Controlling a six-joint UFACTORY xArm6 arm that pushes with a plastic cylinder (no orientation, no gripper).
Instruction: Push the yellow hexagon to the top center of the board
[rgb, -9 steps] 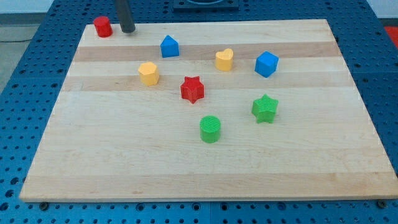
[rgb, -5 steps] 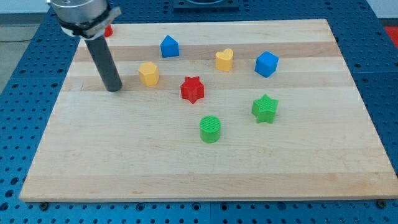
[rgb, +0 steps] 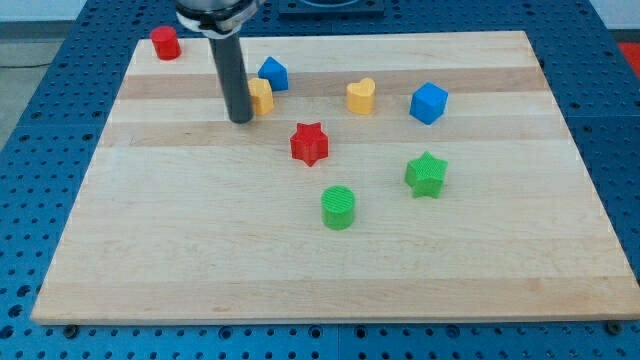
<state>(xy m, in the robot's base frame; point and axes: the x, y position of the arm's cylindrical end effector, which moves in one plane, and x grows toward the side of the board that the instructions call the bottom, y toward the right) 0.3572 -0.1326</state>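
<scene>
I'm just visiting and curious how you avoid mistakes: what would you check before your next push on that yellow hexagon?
1. My tip against the yellow hexagon, on its left: ok.
2. Hexagon at top center: not ok; it sits left of center, below the top edge.
3. Path clear: not ok; the blue house is right beside the hexagon.
4. Push direction suits the goal: cannot tell.
5. Red star clear of the route: ok.

Bright even light, soft faint shadows, sharp focus
</scene>
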